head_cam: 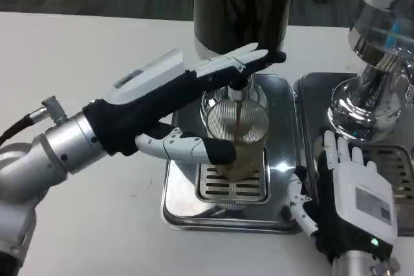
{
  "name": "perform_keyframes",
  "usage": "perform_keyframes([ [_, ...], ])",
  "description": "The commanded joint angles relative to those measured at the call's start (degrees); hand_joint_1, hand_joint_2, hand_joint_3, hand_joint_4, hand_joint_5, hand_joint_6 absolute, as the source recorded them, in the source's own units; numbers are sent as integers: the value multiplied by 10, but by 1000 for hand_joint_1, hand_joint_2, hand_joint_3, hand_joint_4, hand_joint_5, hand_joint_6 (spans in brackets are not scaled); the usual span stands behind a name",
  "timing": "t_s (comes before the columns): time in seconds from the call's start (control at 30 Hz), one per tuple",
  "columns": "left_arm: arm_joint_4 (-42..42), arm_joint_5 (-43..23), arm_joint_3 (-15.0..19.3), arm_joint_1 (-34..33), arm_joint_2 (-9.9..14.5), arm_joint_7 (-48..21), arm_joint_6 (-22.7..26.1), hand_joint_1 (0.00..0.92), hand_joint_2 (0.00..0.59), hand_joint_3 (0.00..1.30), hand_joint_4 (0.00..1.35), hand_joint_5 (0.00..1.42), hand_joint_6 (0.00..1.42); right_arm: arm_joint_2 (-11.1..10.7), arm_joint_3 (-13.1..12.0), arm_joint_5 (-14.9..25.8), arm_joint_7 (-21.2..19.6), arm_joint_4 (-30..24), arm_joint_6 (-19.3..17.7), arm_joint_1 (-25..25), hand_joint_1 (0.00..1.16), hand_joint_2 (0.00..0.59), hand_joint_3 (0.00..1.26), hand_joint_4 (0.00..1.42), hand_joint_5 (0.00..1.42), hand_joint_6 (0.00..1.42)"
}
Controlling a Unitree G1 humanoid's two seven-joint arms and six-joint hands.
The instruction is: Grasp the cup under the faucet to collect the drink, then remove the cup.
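Note:
A ribbed clear cup [240, 135] stands upright on the grate of the steel drip tray [184, 206], directly under the black faucet [238, 86] of the dark drink tank [242, 4]. A thin brown stream runs from the faucet into the cup, and brownish drink fills its lower part. My left hand [169, 95] reaches in from the left with its fingers [249, 61] stretched flat over the top of the faucet. Its thumb [197, 151] lies across the cup's front left side. My right hand [354, 200] rests open, fingers straight, at the tray's right edge, apart from the cup.
A second chrome dispenser [375, 63] stands at the right on its own drip tray [309, 98], close behind my right hand. The white table [77, 50] stretches away on the left.

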Motion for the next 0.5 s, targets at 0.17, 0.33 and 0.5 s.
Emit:
perform_keyframes([
  [0.17, 1, 23, -23, 13, 14, 5, -10, 0, 70, 99, 0, 113, 69, -2, -33, 90, 3, -43, -62, 10, 341, 353, 0, 0, 0, 0],
  [0.33, 9, 23, -25, 11, 18, 13, -11, 0, 72, 101, 0, 113, 69, -1, -89, 245, 49, -35, -142, 1, 485, 256, 0, 0, 0, 0],
  [0.5, 16, 24, -29, 8, 21, 18, -14, 0, 72, 102, 0, 113, 69, -15, -121, 351, 84, 19, -237, -21, 629, 198, 0, 0, 0, 0],
])
